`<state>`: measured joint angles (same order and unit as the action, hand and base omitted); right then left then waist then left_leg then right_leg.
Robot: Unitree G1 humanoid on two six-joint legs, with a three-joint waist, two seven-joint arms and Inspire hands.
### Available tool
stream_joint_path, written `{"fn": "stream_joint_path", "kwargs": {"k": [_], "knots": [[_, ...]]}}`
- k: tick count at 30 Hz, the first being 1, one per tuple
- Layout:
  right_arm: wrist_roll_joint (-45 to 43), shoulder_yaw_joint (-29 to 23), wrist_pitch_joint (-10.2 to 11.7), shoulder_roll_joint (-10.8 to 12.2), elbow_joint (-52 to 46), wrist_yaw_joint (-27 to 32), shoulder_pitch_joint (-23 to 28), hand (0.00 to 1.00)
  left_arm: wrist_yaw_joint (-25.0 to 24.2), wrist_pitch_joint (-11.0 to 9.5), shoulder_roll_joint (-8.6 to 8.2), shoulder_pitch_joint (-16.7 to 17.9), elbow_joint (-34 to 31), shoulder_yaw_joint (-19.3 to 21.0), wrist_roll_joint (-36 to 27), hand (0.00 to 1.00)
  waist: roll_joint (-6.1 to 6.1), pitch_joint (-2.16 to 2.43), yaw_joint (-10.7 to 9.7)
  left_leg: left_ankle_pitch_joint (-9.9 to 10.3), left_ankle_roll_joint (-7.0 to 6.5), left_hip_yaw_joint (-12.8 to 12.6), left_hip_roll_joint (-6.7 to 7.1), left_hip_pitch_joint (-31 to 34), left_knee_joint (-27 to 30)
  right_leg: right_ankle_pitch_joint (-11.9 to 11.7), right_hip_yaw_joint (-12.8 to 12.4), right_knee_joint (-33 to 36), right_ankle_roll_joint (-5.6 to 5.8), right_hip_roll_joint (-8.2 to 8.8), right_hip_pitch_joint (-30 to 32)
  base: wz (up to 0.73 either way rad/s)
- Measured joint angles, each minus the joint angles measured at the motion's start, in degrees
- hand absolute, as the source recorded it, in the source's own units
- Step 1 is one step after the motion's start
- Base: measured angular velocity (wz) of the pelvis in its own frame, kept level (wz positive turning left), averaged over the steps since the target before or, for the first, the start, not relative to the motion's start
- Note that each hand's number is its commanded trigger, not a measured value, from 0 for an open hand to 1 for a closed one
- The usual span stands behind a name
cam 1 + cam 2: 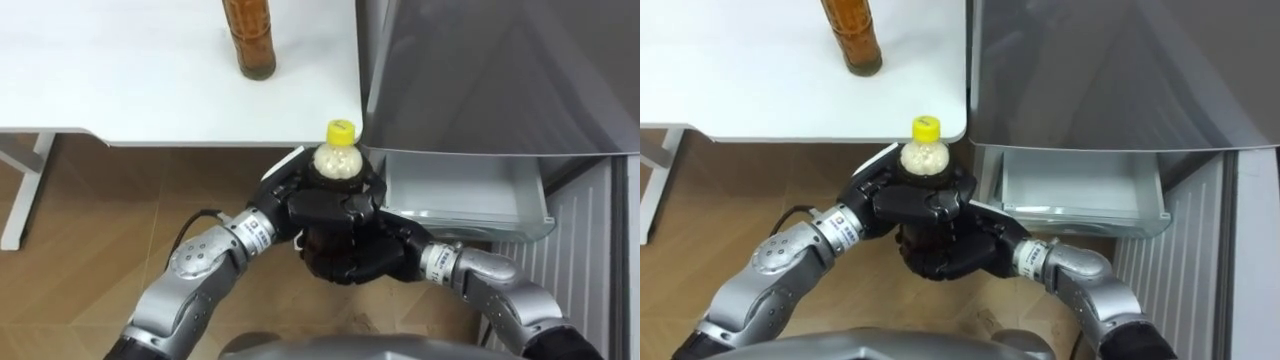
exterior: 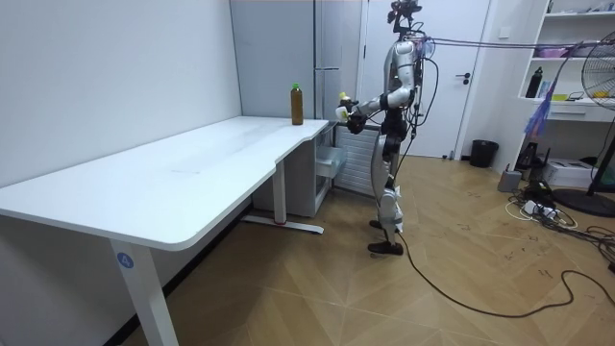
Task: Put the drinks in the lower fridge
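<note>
Left eye view: your left hand [image 1: 325, 205] and right hand [image 1: 355, 258] both curl black fingers round one bottle [image 1: 339, 160]. Its yellow cap and pale neck show. The fingers hide the body and any label. It sits between the smooth white table's [image 1: 120, 90] rounded corner and the grey fridge's [image 1: 500, 70] open lower drawer [image 1: 465, 190]. An amber bottle [image 1: 249, 40] stands on the table, top cut off.

Room view: you stand before the fridge at the table's far end, bottle held out front.

Right eye view: same two-handed grasp; no print legible.
</note>
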<state>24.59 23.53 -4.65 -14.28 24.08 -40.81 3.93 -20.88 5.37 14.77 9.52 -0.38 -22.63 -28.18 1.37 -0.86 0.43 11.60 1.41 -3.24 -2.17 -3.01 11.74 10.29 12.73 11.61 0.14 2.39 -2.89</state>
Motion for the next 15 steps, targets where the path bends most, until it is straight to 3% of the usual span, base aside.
{"fn": "stream_joint_path", "kwargs": {"k": [2, 15], "knots": [[0.1, 0.0, 0.0, -0.1, 0.0, 0.0, 0.0, 1.0, 0.0, 0.0, 0.0, 0.0, 0.0, -0.1, -0.1, 0.0, -0.02, -0.01, 0.0, 0.0, 0.0, 0.0, 0.0, 0.0, 0.0, 0.0, 0.0, 0.0, 0.0, 0.0, 0.0, 0.0], [3.3, 1.3, 0.0, -0.1, 0.0, -0.1, 0.0, 1.0, 0.5, -0.7, -0.34, 0.0, 0.0, -0.1, -2.7, 0.0, -0.15, -0.07, 0.0, 0.0, 0.0, 0.0, 0.0, 0.2, 0.0, 0.0, 0.0, 0.0, 0.0, -0.02, 0.1, 0.0]]}}
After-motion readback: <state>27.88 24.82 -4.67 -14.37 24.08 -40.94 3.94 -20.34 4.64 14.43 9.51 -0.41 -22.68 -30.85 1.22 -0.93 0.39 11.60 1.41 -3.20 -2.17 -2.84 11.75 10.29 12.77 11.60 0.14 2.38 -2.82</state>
